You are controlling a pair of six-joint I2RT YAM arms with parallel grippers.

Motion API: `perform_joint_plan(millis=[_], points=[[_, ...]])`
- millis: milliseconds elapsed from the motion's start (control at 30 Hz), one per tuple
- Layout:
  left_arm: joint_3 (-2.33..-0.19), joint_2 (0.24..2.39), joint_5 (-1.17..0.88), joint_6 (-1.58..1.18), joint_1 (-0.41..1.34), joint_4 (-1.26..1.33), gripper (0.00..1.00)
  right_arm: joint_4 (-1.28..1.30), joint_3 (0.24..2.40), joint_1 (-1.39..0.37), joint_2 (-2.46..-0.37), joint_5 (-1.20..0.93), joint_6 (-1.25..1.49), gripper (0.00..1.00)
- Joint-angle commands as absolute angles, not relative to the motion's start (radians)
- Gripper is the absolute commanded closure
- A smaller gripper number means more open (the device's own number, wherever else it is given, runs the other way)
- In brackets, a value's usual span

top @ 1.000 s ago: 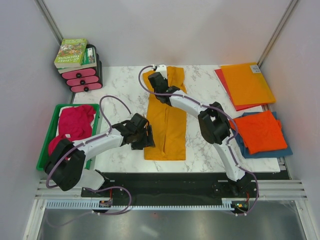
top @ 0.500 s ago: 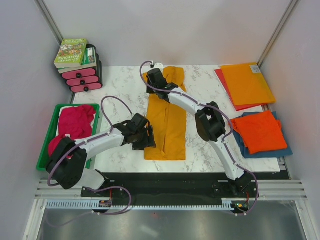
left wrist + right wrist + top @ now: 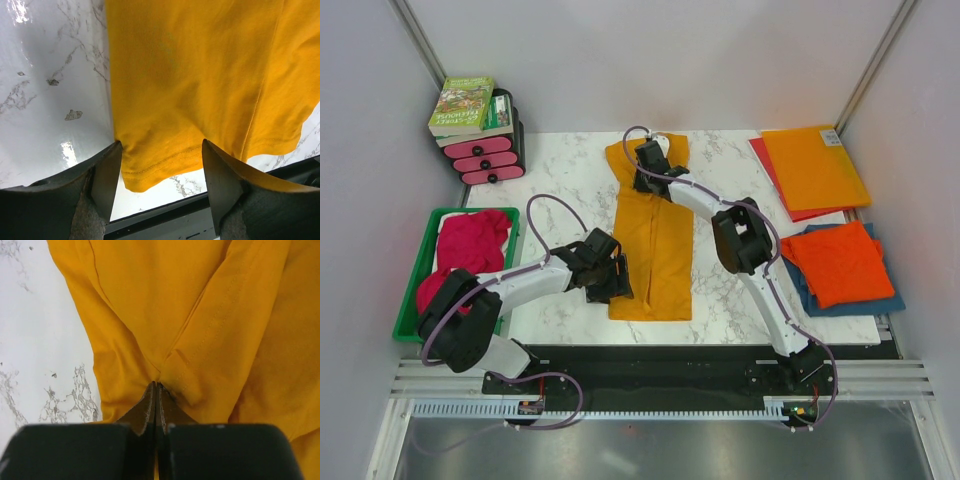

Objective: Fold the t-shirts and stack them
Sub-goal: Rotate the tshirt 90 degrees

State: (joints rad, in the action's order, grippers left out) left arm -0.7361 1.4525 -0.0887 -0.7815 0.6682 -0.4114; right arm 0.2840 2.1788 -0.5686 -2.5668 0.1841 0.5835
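Observation:
The golden-orange t-shirt (image 3: 655,250) lies folded into a long strip down the middle of the marble table. My left gripper (image 3: 618,285) is open at its near left corner. In the left wrist view the hem corner (image 3: 150,170) lies between the two spread fingers (image 3: 107,175). My right gripper (image 3: 646,166) is shut on a pinch of the shirt's far end. The right wrist view shows cloth (image 3: 210,315) gathered at the closed tips (image 3: 156,387). A folded red-orange t-shirt (image 3: 840,262) lies on a blue one (image 3: 860,303) at the right. Magenta-pink shirts (image 3: 470,245) fill the green tray.
The green tray (image 3: 408,305) stands at the left edge. Stiff orange and red sheets (image 3: 815,165) lie at the far right. Books on pink boxes (image 3: 475,120) stand at the far left. The table's black front edge (image 3: 200,220) runs just on the near side of the left fingers.
My right gripper has come down at the shirt's far end and shut on the cloth there. The left gripper has barely shifted at the near corner.

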Motion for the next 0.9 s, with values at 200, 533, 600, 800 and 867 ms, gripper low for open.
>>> perform_joint_plan(millis=[200, 533, 600, 800, 867], points=[[-0.732, 1.476, -0.097, -0.813, 0.672, -0.390, 0.28, 0.270, 2.128, -0.548, -2.490, 0.261, 0.600, 1.00], [-0.733, 1.496, -0.104, -0.816, 0.673, -0.385, 0.29, 0.212, 2.034, -0.519, -2.399, 0.305, 0.597, 0.99], [-0.732, 1.494, -0.104, -0.816, 0.673, -0.382, 0.29, 0.213, 2.037, -0.514, -2.398, 0.308, 0.594, 0.99], [-0.730, 1.497, -0.109, -0.816, 0.673, -0.379, 0.29, 0.216, 2.023, -0.502, -2.382, 0.322, 0.594, 0.96], [-0.732, 1.502, -0.107, -0.816, 0.673, -0.377, 0.29, 0.219, 2.019, -0.496, -2.376, 0.336, 0.594, 0.95]])
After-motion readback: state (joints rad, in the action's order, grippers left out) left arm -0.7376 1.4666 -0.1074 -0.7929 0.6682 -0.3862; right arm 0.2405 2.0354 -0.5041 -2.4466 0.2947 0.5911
